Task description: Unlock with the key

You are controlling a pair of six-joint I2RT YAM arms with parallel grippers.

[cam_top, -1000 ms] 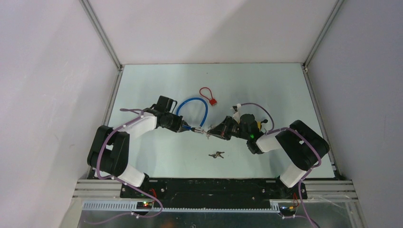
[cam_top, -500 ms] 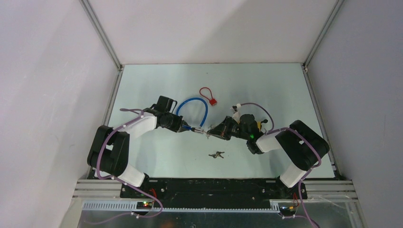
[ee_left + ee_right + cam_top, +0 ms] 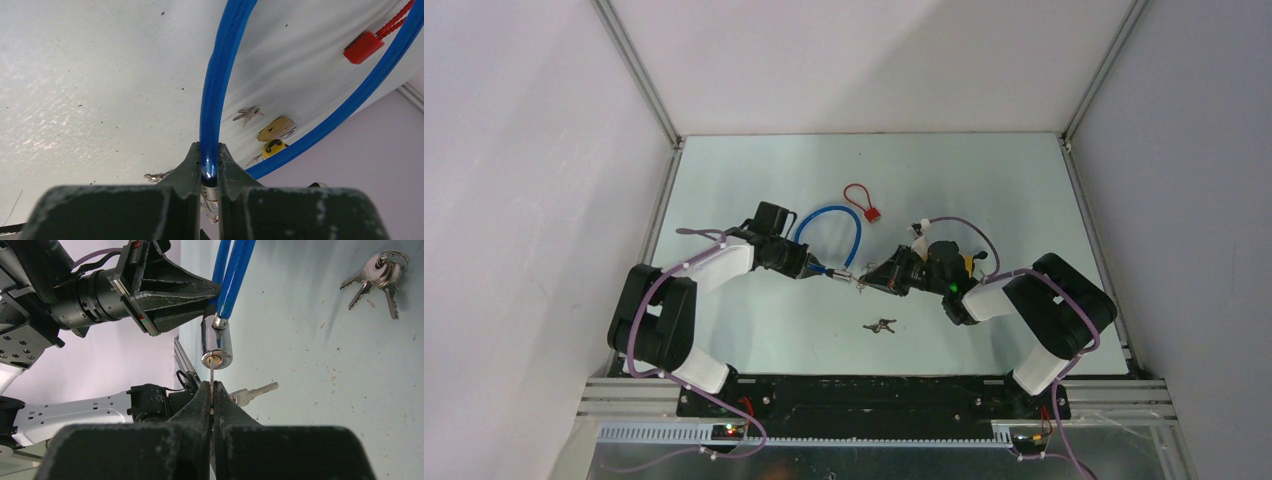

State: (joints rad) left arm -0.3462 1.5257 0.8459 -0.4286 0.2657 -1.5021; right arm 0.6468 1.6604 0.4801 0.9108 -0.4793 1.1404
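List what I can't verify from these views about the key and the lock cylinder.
1. Head of the key: in the right wrist view it is buried between the fingers of the right gripper.
2. Key's depth in the lock cylinder: too small in the top view, foreshortened in the right wrist view.
3. Keyhole: in the left wrist view it is hidden behind the left gripper clamping the blue cable.

a pale, speckled table (image 3: pixel 774 330) sits boxed in by plain white walls (image 3: pixel 864 60) on three sides, evenly lit, with metal struts (image 3: pixel 636 70) running up the back corners.
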